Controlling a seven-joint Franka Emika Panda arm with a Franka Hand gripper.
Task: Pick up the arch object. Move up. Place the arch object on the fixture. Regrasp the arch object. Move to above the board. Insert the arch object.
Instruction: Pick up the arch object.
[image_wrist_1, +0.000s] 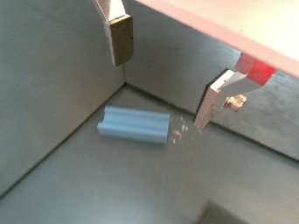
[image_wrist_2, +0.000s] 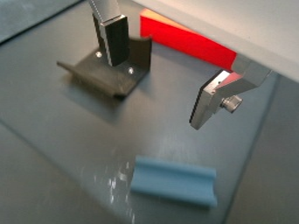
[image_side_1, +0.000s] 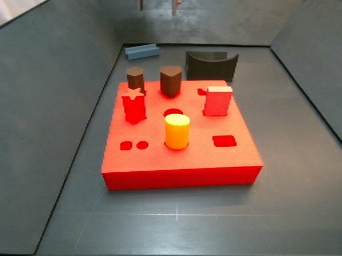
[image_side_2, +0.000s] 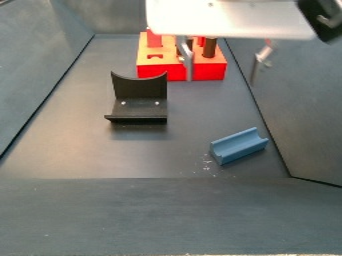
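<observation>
wrist views show your gripper (image_wrist_1: 163, 74) above the arch (image_wrist_1: 135, 124), jaws apart; it looks light and stiff, so pinch its flat sides.

I see the arch object (image_side_2: 238, 146) lying on the dark floor, near the right wall, tilted. The fixture (image_side_2: 136, 97) stands well apart from it, further back and left, curved upright facing me. Behind the fixture sits the board (image_side_2: 214, 69) with red pegs (image_side_2: 206, 52). The gripper (image_side_2: 263, 52) hangs above, under the white housing; both silver fingers show, holding nothing.
</observation>
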